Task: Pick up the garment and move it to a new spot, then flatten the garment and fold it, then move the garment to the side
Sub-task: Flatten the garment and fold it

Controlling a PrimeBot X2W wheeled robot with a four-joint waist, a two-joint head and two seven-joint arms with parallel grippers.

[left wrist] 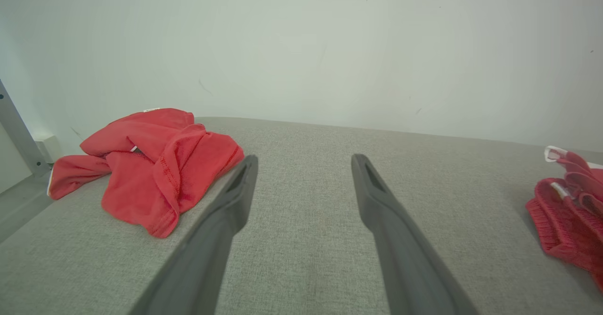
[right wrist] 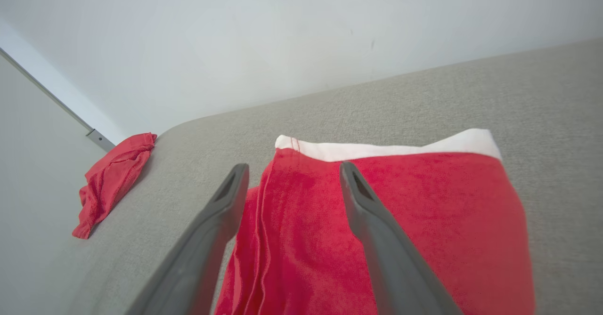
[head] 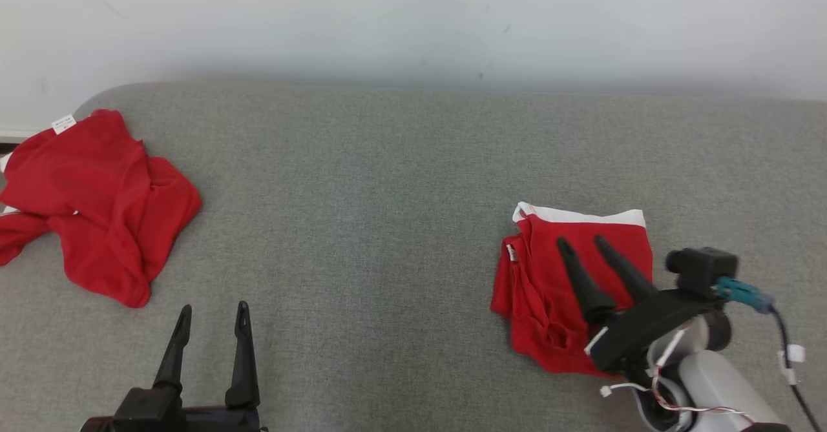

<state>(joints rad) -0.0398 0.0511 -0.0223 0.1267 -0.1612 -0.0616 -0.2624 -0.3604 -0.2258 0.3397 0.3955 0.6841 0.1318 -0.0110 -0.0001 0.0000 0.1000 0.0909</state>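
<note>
**Red garment (head: 533,290) lay folded at the right side**

The garment was a compact, roughly rectangular packet on the grey fabric surface (head: 387,225). Its white waistband (head: 581,216) ran along the far edge, and uneven layers showed at its left edge. The folding seemed to be done, and the move to the side seemed done or almost done; probably only the retreat of the arm was left.

The right gripper (head: 581,241) was over the packet with its fingers spread wide and nothing between them. It was not touching the cloth. The left gripper (head: 214,306) was also wide and empty, over bare surface.

The cloth looked soft and slightly fuzzy, and the surface had a coarse weave. A second red garment (head: 97,206) lay crumpled far to the left.
</note>
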